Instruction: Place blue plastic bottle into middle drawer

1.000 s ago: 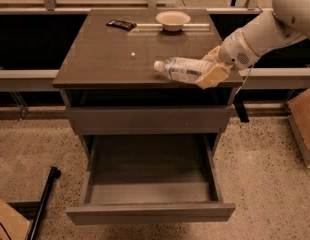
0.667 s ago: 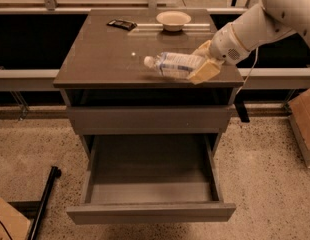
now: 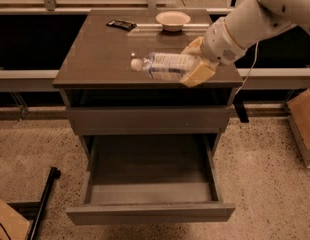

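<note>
The blue plastic bottle (image 3: 162, 65) is clear with a white cap and lies horizontally, cap pointing left, above the cabinet top. My gripper (image 3: 194, 63) comes in from the upper right on a white arm and is shut on the bottle's base end, its tan fingers (image 3: 197, 73) on either side of it. The middle drawer (image 3: 150, 211) is pulled wide open below, its deep grey box interior bare. The shut upper drawer front (image 3: 147, 120) sits above it.
A beige round bowl (image 3: 173, 19) and a small dark flat object (image 3: 120, 24) lie at the back of the cabinet top (image 3: 95, 54). A cardboard box (image 3: 302, 121) stands on the floor at right. A black bar (image 3: 42, 204) lies on the floor at left.
My gripper has carried the bottle leftward and slightly up over the cabinet top. The drawer has stayed open.
</note>
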